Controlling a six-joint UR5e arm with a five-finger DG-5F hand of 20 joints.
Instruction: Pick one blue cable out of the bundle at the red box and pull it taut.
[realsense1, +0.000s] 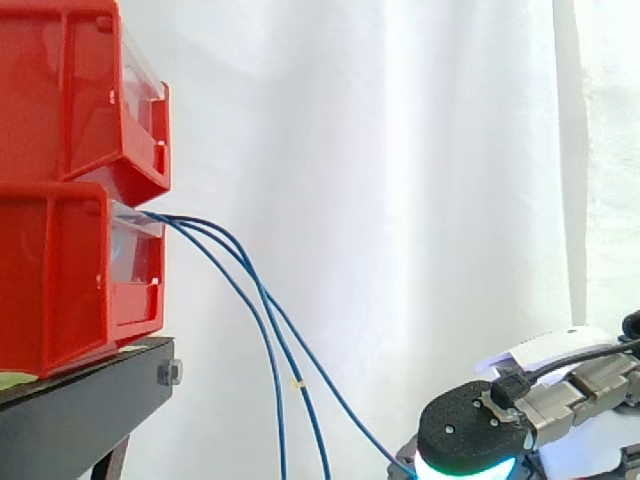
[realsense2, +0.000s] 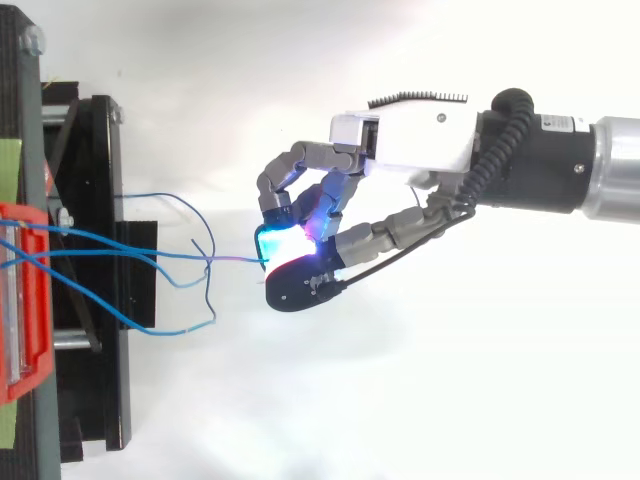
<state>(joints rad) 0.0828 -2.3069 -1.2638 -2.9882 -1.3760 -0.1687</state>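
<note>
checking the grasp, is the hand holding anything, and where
Yes, the hand pinches one blue cable in its fingertips, at the end far from the red box.

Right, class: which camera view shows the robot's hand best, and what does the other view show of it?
The top view: the whole hand shows from above, fingers curled, pinching one blue cable. The side view has part of it at the bottom right: a dark, glowing fingertip, with the cable running down to it.

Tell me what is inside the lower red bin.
Blue cables emerge from the front of the lower red bin, beside a clear panel. Its red walls hide where they are fixed inside and anything else it holds.
</note>
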